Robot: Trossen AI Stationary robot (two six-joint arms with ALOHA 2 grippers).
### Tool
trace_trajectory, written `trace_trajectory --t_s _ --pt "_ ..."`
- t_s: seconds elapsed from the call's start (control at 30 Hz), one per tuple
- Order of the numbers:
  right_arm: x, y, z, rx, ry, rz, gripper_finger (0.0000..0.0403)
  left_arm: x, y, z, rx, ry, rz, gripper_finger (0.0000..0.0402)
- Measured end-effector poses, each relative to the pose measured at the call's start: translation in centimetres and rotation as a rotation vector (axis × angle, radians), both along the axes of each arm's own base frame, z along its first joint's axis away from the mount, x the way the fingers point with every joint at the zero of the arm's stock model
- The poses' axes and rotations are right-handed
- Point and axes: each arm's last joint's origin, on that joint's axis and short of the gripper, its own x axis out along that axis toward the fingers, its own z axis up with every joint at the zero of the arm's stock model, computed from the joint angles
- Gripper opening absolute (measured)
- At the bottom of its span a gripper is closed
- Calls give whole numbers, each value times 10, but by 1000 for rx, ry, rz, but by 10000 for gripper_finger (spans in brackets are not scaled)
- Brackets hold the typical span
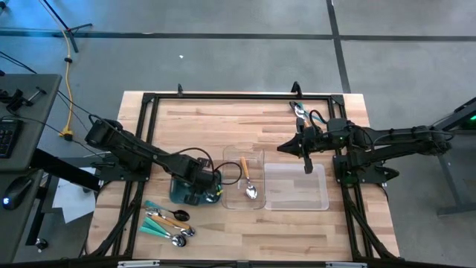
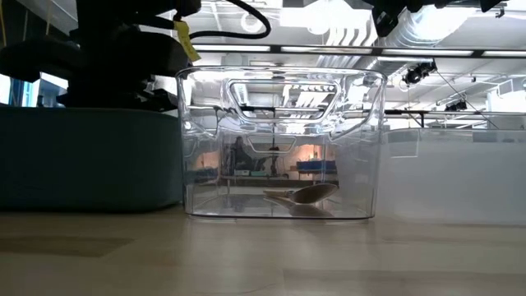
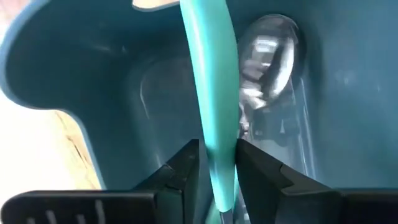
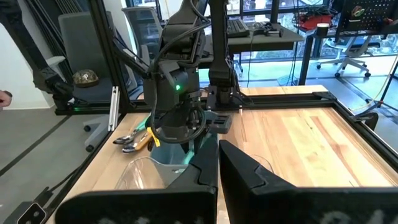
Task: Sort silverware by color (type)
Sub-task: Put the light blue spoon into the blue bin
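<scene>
My left gripper [image 1: 195,186] points down into the teal bin [image 1: 181,195] and is part open around a teal-handled utensil [image 3: 208,74]. A shiny silver spoon head [image 3: 270,56] lies in the bin beside it. An orange-handled spoon [image 1: 247,179] lies flat in the left clear tray [image 1: 230,158]. Several loose pieces of silverware [image 1: 169,223] lie on the table near its front left. My right gripper [image 1: 309,165] is shut, holds nothing, and hangs above the far edge of the right clear tray [image 1: 295,190]. My left gripper has the slim teal handle [image 3: 219,146] between its two fingers [image 3: 183,171], one on each side. The fingers come from above, pointing down into the bin, and lie across the handle. The handle runs on past the fingertips toward the bin's rim. Its lower end is hidden between the fingers.
The dark frame rails [image 1: 152,134] run along the table's left, far and right sides. More utensils [image 1: 300,112] lie at the far right by the right arm. Bare wood [image 1: 216,123] lies behind the trays and along the front edge.
</scene>
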Motion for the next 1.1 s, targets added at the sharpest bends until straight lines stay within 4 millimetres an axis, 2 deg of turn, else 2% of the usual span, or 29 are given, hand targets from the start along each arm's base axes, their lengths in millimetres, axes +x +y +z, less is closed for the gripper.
trace_trajectory --t_s 0.47,0.9,1.1 --pt "0 0 0 0 0 0 0 0 -1 0 -31 7 -23 105" --pt "0 0 0 0 0 0 0 0 -2 0 -53 13 -10 183" --pt "0 0 0 0 0 0 0 0 -2 0 -54 13 -10 199"
